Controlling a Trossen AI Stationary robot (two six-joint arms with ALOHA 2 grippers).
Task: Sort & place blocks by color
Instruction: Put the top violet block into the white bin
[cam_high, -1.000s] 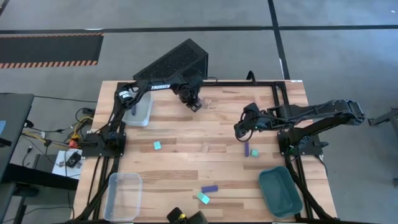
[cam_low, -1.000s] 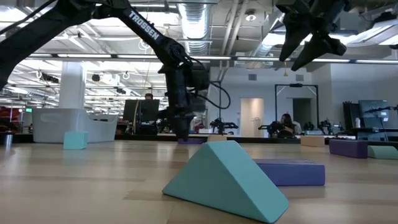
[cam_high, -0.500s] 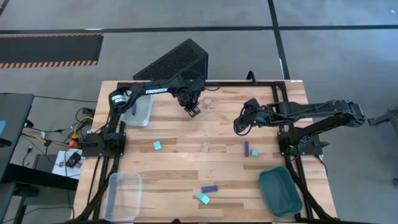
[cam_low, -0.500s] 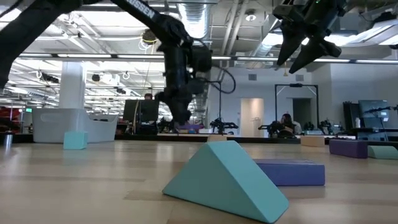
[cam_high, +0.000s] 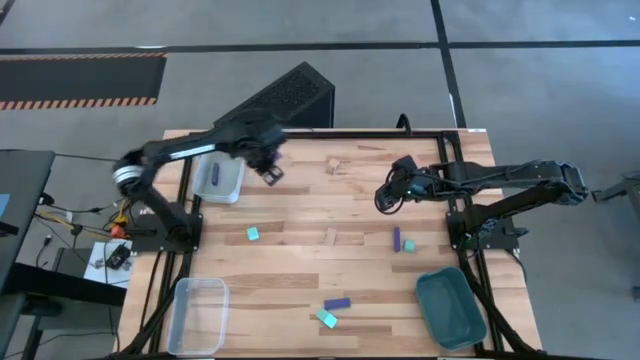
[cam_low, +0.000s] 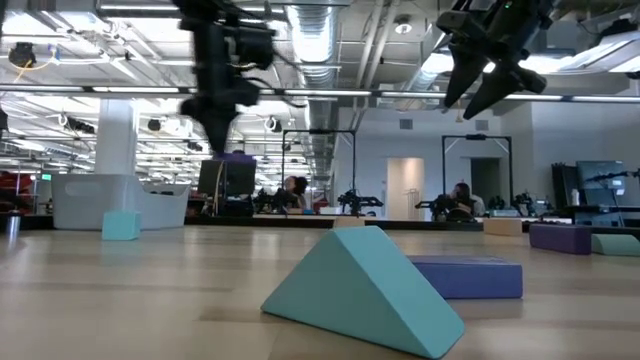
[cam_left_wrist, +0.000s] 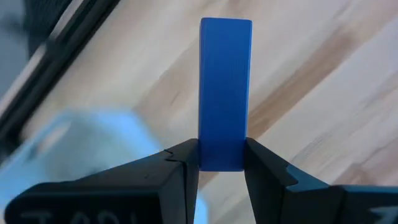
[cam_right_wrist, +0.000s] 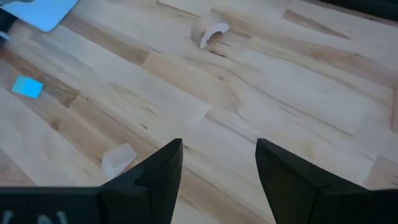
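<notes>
Blocks lie scattered over the desk (cam_high: 300, 250); 1 blue bar (cam_left_wrist: 224, 93) rides in your left gripper (cam_high: 271, 172), jaws shut on its lower end, just beside the clear bin (cam_high: 221, 180) at the desk's far left. Only that end is pinched, so a hard swing could twist it loose short of the bin. Your right gripper (cam_high: 386, 200) hangs with jaws wide and empty over bare wood, well apart from the purple bar (cam_high: 396, 239). Since 1 second back, the left arm has swung from mid-desk toward the bin; the right barely shifted.

Matt wooden table (cam_high: 300, 215); clear plastic bin (cam_high: 198, 314)
</notes>
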